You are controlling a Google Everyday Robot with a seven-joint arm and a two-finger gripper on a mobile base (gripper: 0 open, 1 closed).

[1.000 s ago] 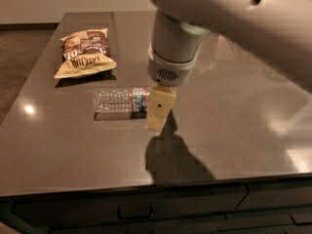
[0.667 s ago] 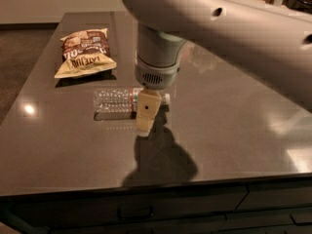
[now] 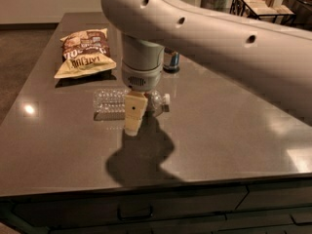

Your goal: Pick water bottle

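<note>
The water bottle (image 3: pixel 109 101) is clear ribbed plastic and lies on its side on the dark table (image 3: pixel 224 130), with its white cap (image 3: pixel 166 102) pointing right. My gripper (image 3: pixel 132 123) hangs down from the big white arm, directly over and in front of the bottle's middle, and hides its label band. Its cream tip reaches down to about table height at the bottle's near side. I cannot see whether it touches the bottle.
A chips bag (image 3: pixel 85 52) lies at the back left of the table. A blue-and-silver slim can (image 3: pixel 173 61) stands behind the arm. The table's front edge (image 3: pixel 146 186) runs well below the gripper. A black rack (image 3: pixel 258 4) stands at the far right.
The arm and gripper have moved left, from beside the bottle's cap end to over its middle. The bottle has not moved.
</note>
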